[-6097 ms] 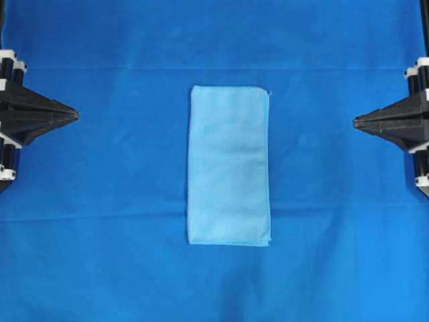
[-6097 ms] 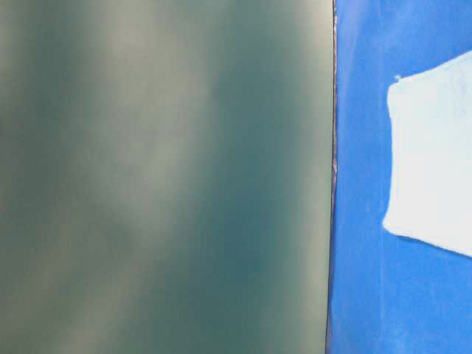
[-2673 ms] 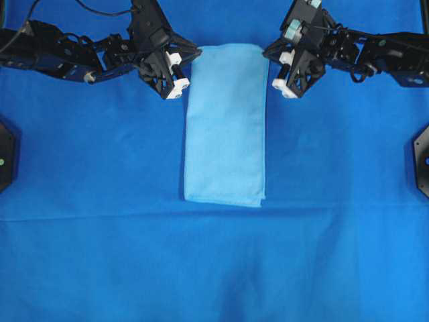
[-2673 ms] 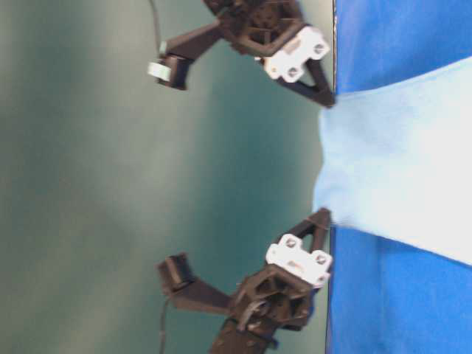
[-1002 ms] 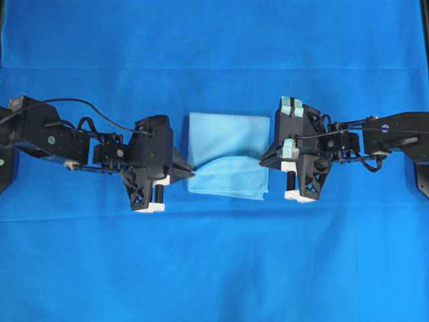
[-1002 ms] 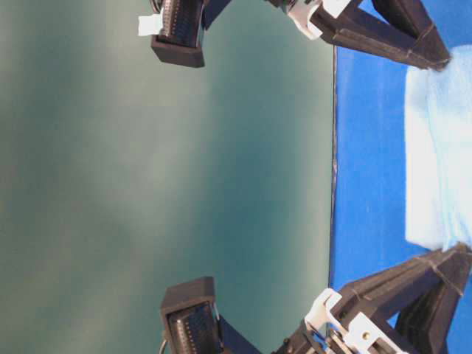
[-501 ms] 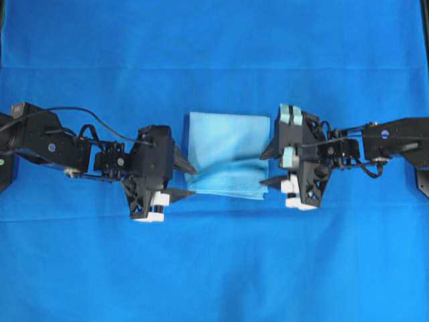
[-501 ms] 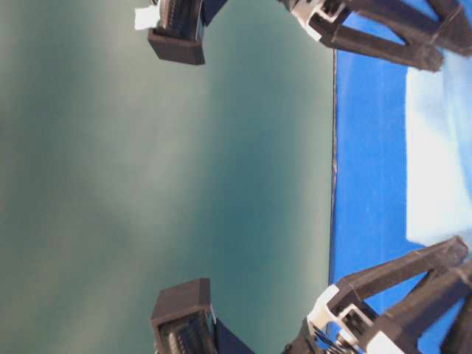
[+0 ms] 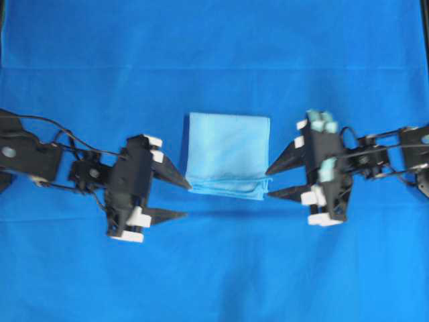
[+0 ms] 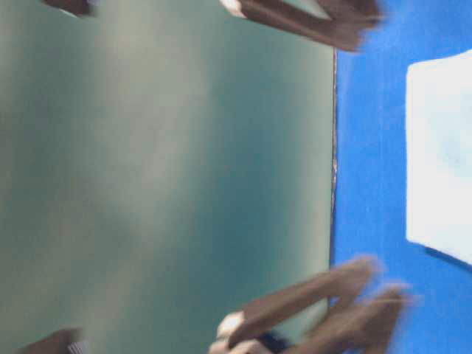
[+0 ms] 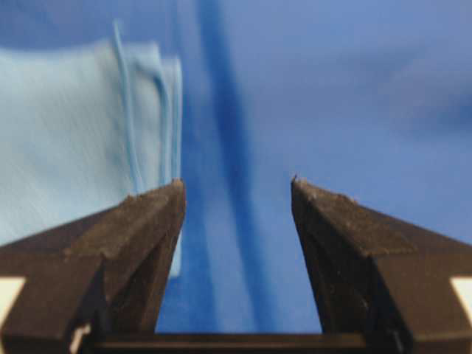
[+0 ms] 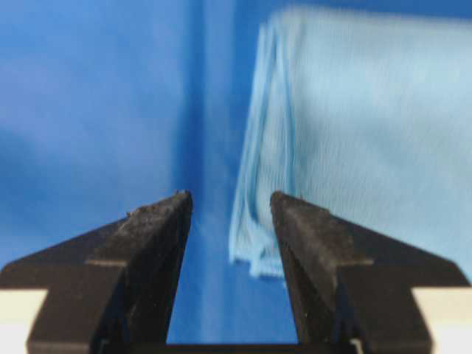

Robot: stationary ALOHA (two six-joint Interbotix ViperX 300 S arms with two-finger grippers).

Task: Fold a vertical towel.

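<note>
The towel (image 9: 228,154), light sky-blue, lies folded into a near-square in the middle of the royal-blue cover, its stacked edges along the near side. My left gripper (image 9: 188,200) stands open just off the towel's near-left corner, apart from it. My right gripper (image 9: 268,185) stands open just off the near-right corner. In the left wrist view the towel (image 11: 74,133) lies beyond the left finger, with only cover between the fingers of my left gripper (image 11: 236,184). In the right wrist view the towel's layered corner (image 12: 258,243) sits beyond the gap of my right gripper (image 12: 231,195), untouched.
The blue table covering (image 9: 214,268) spreads all around, with faint creases across it. In the table-level view the towel (image 10: 442,162) shows at the right, the table's edge (image 10: 333,184) runs vertically, and blurred gripper fingers (image 10: 310,18) cross the top and bottom.
Both grippers have opened and let go of the towel's edge, then drawn back outward, left to the left and right to the right. The towel has settled flat, folded in half.
</note>
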